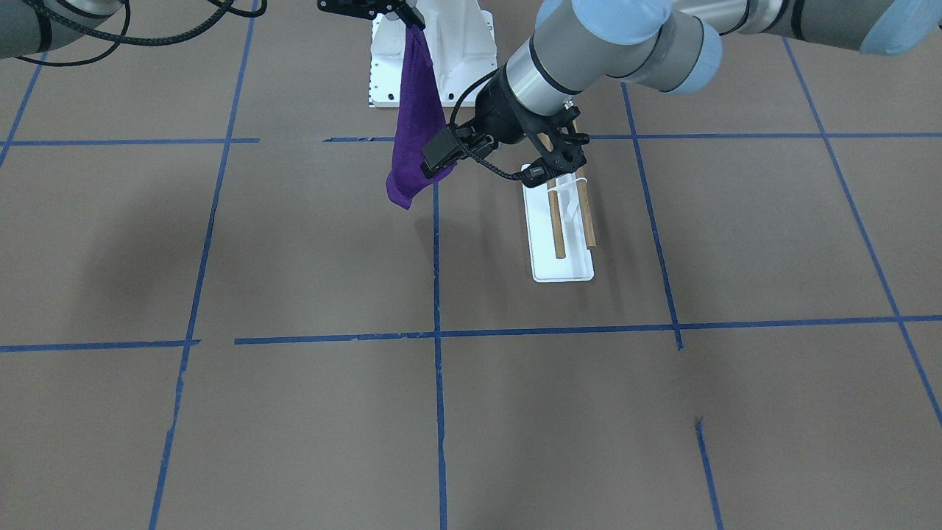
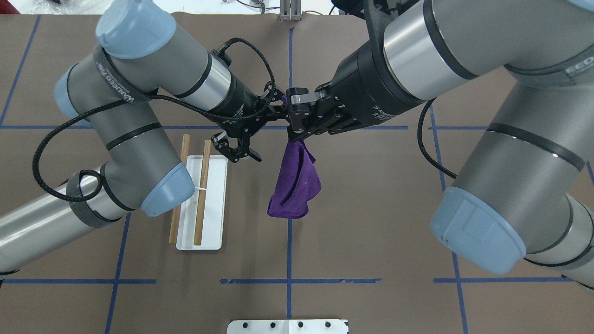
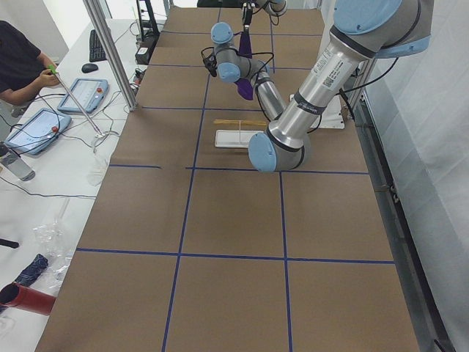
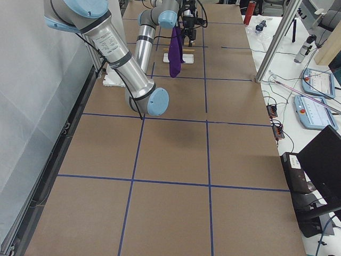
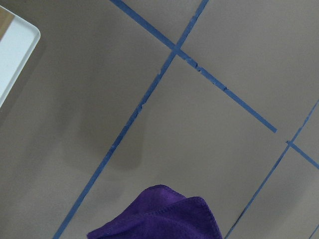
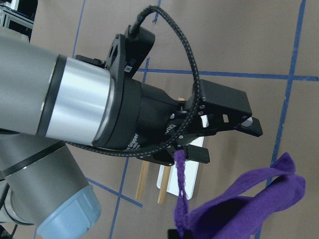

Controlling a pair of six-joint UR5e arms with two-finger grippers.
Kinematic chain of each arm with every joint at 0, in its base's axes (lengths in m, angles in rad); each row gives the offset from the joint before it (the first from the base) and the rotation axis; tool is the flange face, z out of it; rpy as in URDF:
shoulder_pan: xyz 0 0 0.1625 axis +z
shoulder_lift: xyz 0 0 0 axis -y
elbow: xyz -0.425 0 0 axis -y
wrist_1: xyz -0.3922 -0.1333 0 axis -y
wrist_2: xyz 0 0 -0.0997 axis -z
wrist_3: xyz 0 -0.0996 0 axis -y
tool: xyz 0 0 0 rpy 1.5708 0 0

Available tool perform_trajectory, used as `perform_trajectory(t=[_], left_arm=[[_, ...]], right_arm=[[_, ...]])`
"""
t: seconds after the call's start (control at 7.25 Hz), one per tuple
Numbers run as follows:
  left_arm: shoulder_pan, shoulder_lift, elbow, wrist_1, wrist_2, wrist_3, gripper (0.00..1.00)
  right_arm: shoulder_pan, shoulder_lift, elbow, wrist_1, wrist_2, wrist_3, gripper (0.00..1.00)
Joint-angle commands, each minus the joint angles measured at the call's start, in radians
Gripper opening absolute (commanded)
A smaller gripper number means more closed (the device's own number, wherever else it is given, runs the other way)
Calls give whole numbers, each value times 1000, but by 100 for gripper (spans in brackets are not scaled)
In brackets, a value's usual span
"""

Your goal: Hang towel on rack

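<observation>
The purple towel [image 2: 295,183] hangs from my right gripper [image 2: 293,130], which is shut on its top edge above the table's middle. In the front view the towel [image 1: 413,125] hangs in front of the white pedestal. The rack [image 2: 214,204] stands to the towel's left, two wooden dowels [image 2: 202,195] over a flat white base; it also shows in the front view [image 1: 563,269]. My left gripper [image 2: 239,152] is open and empty, held by the hanging towel, close beside the right gripper. The right wrist view shows its spread fingers [image 6: 234,124] and the towel [image 6: 244,204] below.
The large white bolted pedestal [image 1: 441,59] stands behind the towel at the robot's base. Blue tape lines cross the brown table. In the left wrist view only the towel's edge [image 5: 159,214] and a corner of the rack's base [image 5: 12,55] show.
</observation>
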Motion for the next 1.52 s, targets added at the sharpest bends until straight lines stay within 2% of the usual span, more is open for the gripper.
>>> perform_trajectory(t=[0.0, 0.69, 0.97, 1.1, 1.24, 1.38], left_arm=[[10, -8, 12, -1, -5, -2, 99], [71, -43, 41, -1, 0, 8, 99], [73, -69, 82, -2, 1, 13, 99], [73, -68, 79, -1, 1, 16, 73], [73, -62, 75, -1, 1, 16, 24], [73, -59, 68, 1, 1, 16, 0]], right_arm=[[-1, 1, 2, 2, 6, -122, 0], [-10, 1, 7, 8, 6, -187, 0], [-16, 1, 7, 8, 6, -187, 0], [-16, 2, 12, 10, 6, -187, 0], [-16, 2, 12, 10, 6, -187, 0], [-15, 2, 13, 10, 6, -187, 0]])
